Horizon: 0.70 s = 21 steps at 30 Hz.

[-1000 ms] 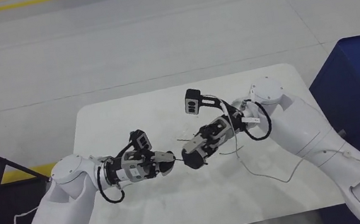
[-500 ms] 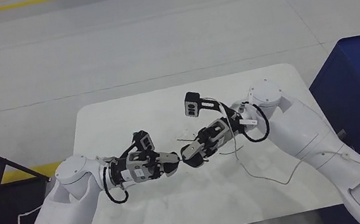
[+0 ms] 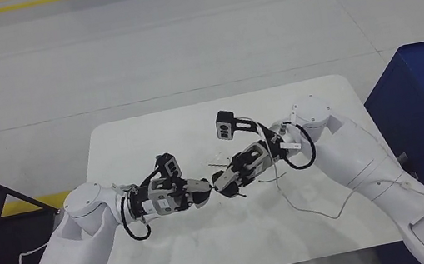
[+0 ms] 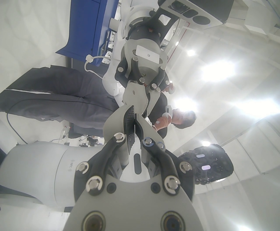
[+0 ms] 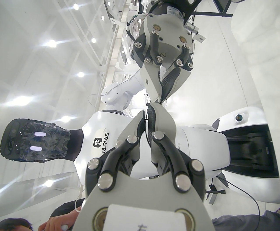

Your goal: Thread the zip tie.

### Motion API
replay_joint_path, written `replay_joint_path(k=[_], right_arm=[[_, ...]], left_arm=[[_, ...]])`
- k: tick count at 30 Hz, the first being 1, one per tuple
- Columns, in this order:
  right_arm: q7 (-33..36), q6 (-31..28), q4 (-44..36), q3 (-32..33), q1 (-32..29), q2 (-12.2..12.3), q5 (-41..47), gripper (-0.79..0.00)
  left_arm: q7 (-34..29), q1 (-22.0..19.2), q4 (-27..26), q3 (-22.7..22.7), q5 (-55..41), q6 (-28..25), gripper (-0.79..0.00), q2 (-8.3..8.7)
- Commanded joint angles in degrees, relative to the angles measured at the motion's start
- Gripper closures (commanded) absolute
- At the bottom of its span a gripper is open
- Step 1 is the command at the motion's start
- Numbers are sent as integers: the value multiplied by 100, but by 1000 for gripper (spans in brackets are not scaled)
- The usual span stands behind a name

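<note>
Fingers of left gripper (image 3: 205, 190) and right gripper (image 3: 222, 182) pinched shut, tip to tip above table (image 3: 291, 102), seemingly on zip tie (image 3: 241, 194)

My left arm (image 3: 71, 248) and right arm (image 3: 360, 158) are glossy white shells, black cables (image 3: 313, 145) looped at the wrists. My left hand (image 4: 134, 113) and right hand (image 5: 147, 109) have grey fingers (image 4: 112, 123), ribbed black pads (image 4: 129, 119), black links (image 4: 109, 151) and silver screws (image 4: 94, 184).
</note>
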Motion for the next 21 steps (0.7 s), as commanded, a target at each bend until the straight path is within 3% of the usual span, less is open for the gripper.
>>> replay_joint_path(k=[1,4,5,12,21], right_arm=[[1,7,-9,4,-11,-4,-18,0],[19,9,-17,9,-29,-10,-46,0],[30,14,-16,10,-37,-12,-52,0],[-12,-84,116,172,-89,0,6,0],[-295,-172,146,330,-148,27,-11,0]], left_arm=[[-5,-7,-12,3,-13,7,0,1],[-1,-8,-19,-1,-29,-13,-25,3],[5,-3,-14,-11,-63,-18,-776,3],[156,74,116,-272,-513,-207,-785,7],[192,89,121,-277,-541,-213,-785,4]])
